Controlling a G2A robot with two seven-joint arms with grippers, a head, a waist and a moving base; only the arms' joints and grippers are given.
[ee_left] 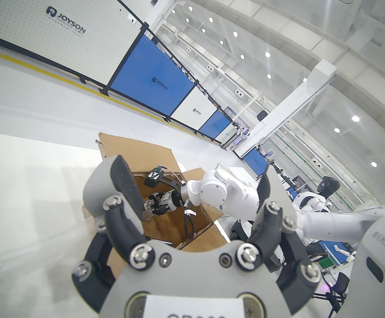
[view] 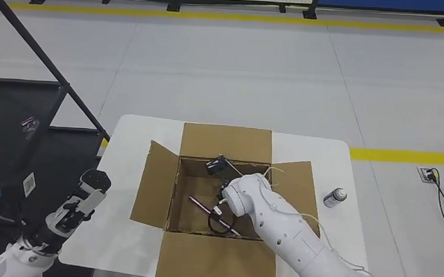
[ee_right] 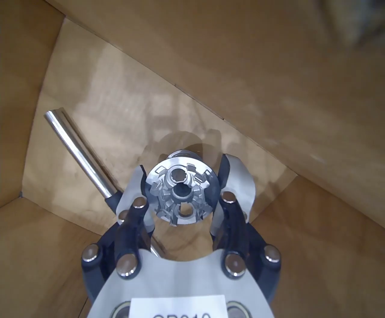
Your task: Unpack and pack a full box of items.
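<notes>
Right claw (ee_right: 183, 172) inside open cardboard box (view: 225, 142) on tabletop (view: 132, 157), clamped on round toothed metal part (ee_right: 180, 192). Steel rod (ee_right: 75, 147) on box floor just beside. Left claw (ee_left: 194, 168) apart, empty, at tabletop's left edge.

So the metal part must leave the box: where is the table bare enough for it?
Widest bare table lies left of the box, ahead of the left gripper. Right of the box, a small can crowds the narrow strip.
</notes>
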